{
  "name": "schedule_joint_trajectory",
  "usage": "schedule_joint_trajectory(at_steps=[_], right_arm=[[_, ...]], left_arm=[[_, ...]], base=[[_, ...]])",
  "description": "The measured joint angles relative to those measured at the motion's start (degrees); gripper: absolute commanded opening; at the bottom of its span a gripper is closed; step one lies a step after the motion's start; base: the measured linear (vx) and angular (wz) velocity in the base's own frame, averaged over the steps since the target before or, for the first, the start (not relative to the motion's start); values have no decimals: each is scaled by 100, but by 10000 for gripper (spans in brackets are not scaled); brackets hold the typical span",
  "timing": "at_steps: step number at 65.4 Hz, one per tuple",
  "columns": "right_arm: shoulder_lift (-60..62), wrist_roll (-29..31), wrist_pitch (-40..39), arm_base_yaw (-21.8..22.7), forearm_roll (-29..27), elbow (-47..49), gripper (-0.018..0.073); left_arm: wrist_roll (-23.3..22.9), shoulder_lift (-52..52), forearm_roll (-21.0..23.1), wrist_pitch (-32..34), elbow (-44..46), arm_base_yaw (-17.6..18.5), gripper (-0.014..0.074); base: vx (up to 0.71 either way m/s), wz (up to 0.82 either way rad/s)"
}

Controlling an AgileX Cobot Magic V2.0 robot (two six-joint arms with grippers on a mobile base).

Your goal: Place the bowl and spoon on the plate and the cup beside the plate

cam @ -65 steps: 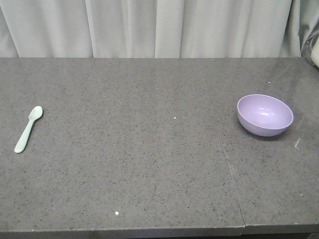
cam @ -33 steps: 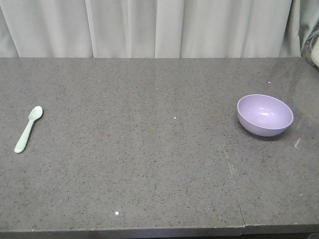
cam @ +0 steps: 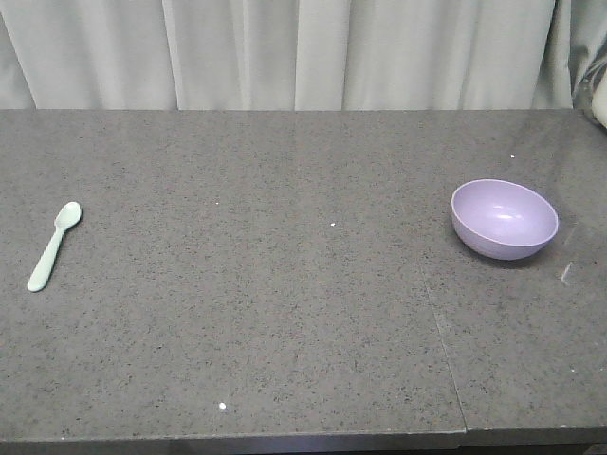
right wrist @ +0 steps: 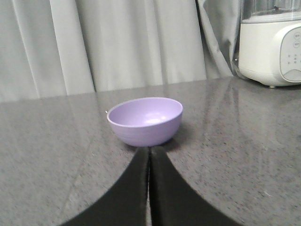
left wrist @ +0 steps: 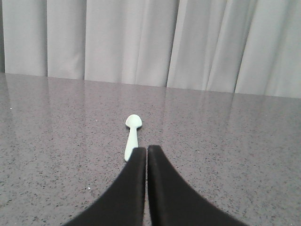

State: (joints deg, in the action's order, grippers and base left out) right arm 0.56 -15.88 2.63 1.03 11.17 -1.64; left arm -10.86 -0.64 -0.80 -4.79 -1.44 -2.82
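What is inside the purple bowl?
The bowl looks empty: only its smooth purple inside shows. Its near inner wall is hidden behind the rim.

Spoon (cam: 54,245) and bowl (cam: 504,219) lie well apart on the table (cam: 285,313).
From the table's middle in the front view, the spoon is at 9 o'clock near the left edge, its head toward 1 o'clock, and the bowl is at 3 o'clock. A curtain (cam: 285,52) hangs behind at 12. In the right wrist view an appliance (right wrist: 270,42) stands at 2 o'clock, behind the bowl.
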Motion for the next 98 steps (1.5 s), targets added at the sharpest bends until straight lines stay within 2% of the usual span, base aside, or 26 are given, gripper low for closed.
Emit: schedule_joint_trajectory(at_steps=[8,12,23,29,39,45,49,56,61,68,77,82,87,93,98], right_arm=[[0,-308,-601,0,-661,0,-6],[0,-373,-814,0,-926,0,-6],[0,-514,-1231,0,-1246,0,-6],[0,-621,-1281,0,-1467,0,-6],[0,-648,-1279,0,-1536,0,-6],[0,-659,-892,0,-1441,237,-6],[0,-664,-455,0,-1316,736,-6],[-124,-572,445,0,-1238,1863,-6],[-495,-247,1268,0,-1238,2775,-5],[-1233,576,2329,0,-1403,3983,2],[-2180,1804,2862,0,-2093,4860,76],[-2571,2406,2922,0,-2745,5104,166],[-2832,2905,2968,0,-3283,5145,285],[-3018,3334,3053,0,-3654,5145,431],[-3066,3457,3005,0,-3800,5145,526]], left_arm=[[-86,0,80,228,0,0,-6],[-337,0,295,479,0,0,-6],[-1268,0,1145,1057,0,0,-6],[-1493,0,1371,1372,0,0,-6],[-1750,0,1468,1617,0,0,-6],[-2134,0,1475,1722,0,0,-6],[-2295,0,1453,1757,9,0,-6],[-2359,0,1054,1608,374,0,-6],[-2363,0,548,1316,941,0,-6],[-2363,27,-134,332,1763,0,-5],[-2268,426,-593,-1146,2707,0,19],[-1913,756,-626,-1835,3104,0,64],[-1320,1196,-495,-2484,3508,0,128],[-700,1689,-161,-2977,3870,0,226],[-328,2129,34,-3262,4150,0,314]], base=[[0,0],[0,0],[0,0],[0,0],[0,0],[0,0],[0,0],[0,0],[0,0],[0,0],[0,0],[0,0],[0,0],[0,0],[0,0]])
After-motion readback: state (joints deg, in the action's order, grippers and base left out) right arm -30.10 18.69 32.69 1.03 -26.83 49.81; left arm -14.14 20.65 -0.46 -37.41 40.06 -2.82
